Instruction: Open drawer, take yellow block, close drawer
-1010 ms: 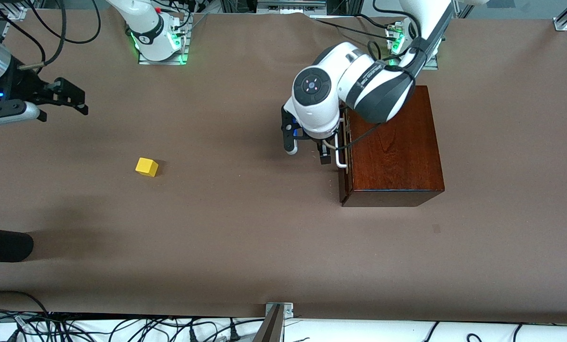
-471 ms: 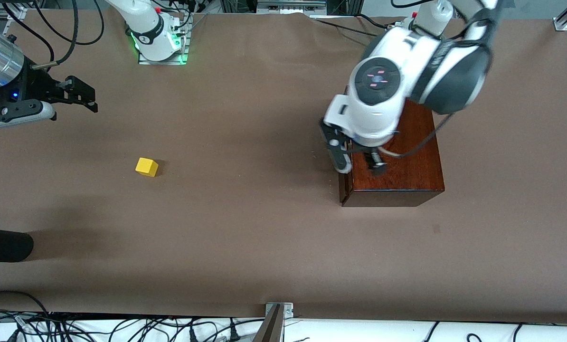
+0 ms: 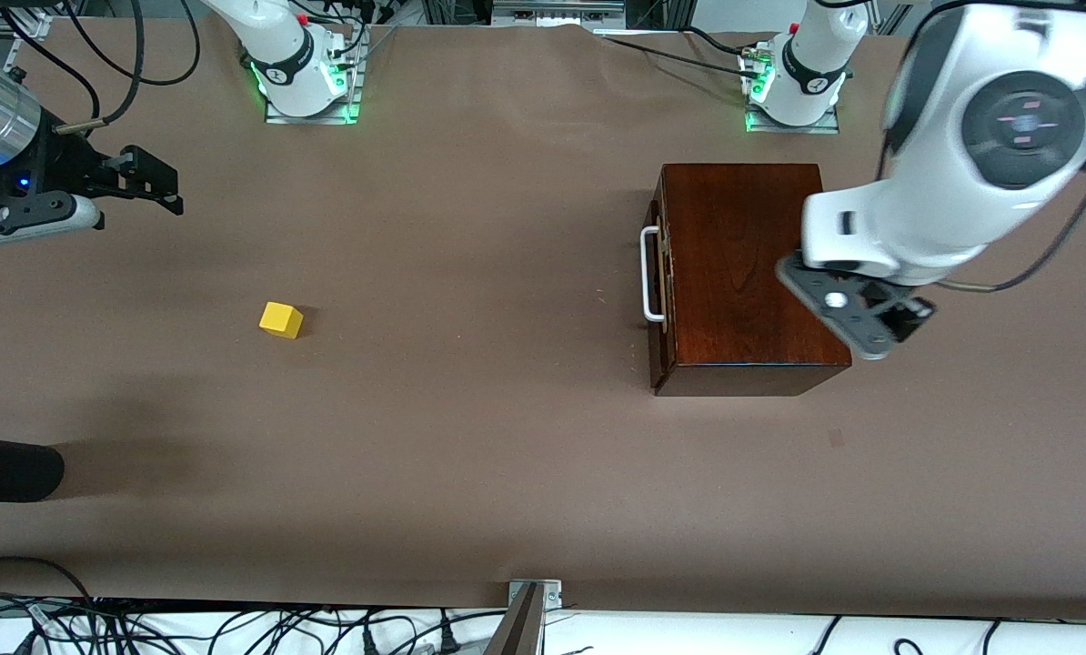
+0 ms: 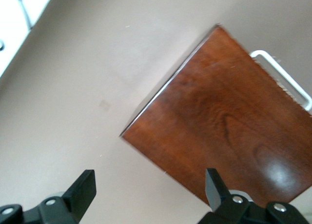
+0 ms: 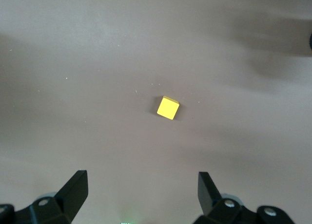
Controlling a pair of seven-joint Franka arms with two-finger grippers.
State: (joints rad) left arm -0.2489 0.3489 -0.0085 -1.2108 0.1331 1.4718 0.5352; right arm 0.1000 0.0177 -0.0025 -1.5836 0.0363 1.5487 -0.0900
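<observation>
The dark reddish-brown box [image 3: 743, 273] stands at the left arm's end of the table with its drawer pushed in. The drawer's white handle [image 3: 649, 273] faces the right arm's end. The yellow block [image 3: 281, 320] lies alone on the brown table cover toward the right arm's end. My left gripper [image 3: 879, 327] hangs open and empty in the air over the box's corner, away from the handle; its wrist view shows the box top [image 4: 229, 121] and handle [image 4: 282, 78] past the gripper [image 4: 149, 182]. My right gripper [image 3: 156, 186] waits open in the air; its wrist view has the block [image 5: 167, 108] ahead of the gripper [image 5: 142, 185].
A black rounded object [image 3: 6, 467] pokes in at the table's edge on the right arm's end. The arm bases [image 3: 306, 82] [image 3: 793, 86] stand along the top edge. Cables lie past the table's near edge. A small dark mark [image 3: 835, 438] is on the cover.
My left gripper has left the drawer handle, risen and swung over the box toward the left arm's end. The drawer stays shut. The right gripper has barely shifted.
</observation>
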